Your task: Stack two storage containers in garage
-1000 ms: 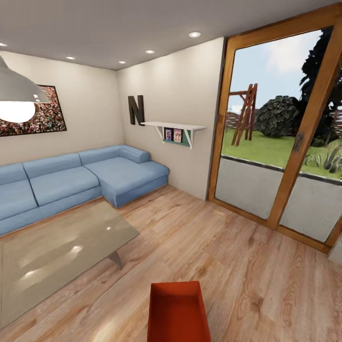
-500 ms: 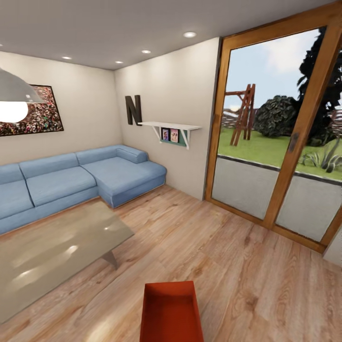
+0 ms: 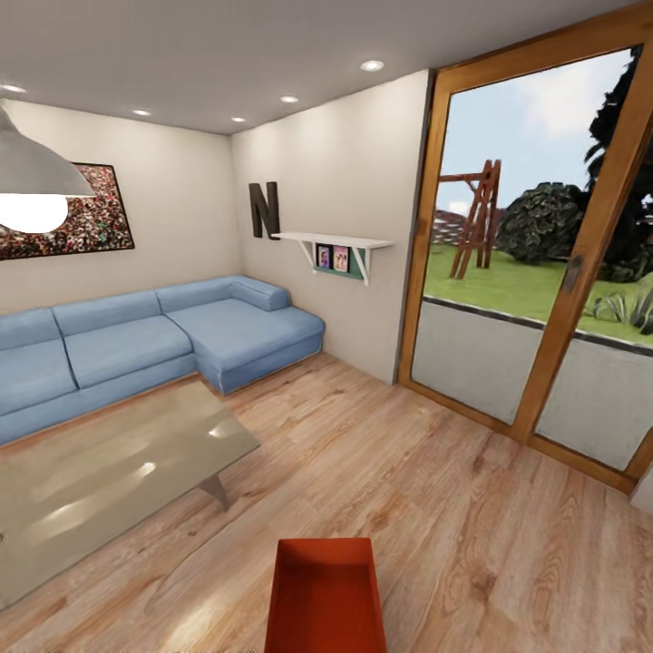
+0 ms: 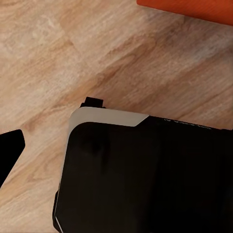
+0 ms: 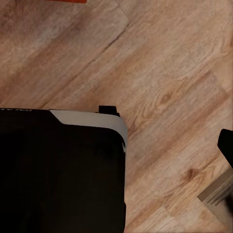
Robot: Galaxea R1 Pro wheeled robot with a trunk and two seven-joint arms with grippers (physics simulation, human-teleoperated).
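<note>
One storage container (image 3: pixel 325 600), an orange-red open bin, sits at the bottom centre of the head view on the living room's light wood plank floor (image 3: pixel 435 490). Its edge also appears as an orange strip (image 4: pixel 194 8) in the left wrist view and as a sliver (image 5: pixel 68 1) in the right wrist view. Both wrist views look down on my black, white-trimmed base (image 4: pixel 145 174) (image 5: pixel 58 170) over the planks. A dark tip at one edge of each wrist view may be a finger; I cannot make out whether either gripper is open or shut.
A blue corner sofa (image 3: pixel 154 336) lines the far walls. A glass coffee table (image 3: pixel 100 481) stands at the left, near the bin. Wood-framed glass doors (image 3: pixel 544 272) fill the right side, with a wall shelf (image 3: pixel 336 243) beside them. A pendant lamp (image 3: pixel 32 181) hangs at upper left.
The whole head view has swung slightly, first one way and then back, so the camera moved. The bin keeps about the same place at the bottom of the picture.
</note>
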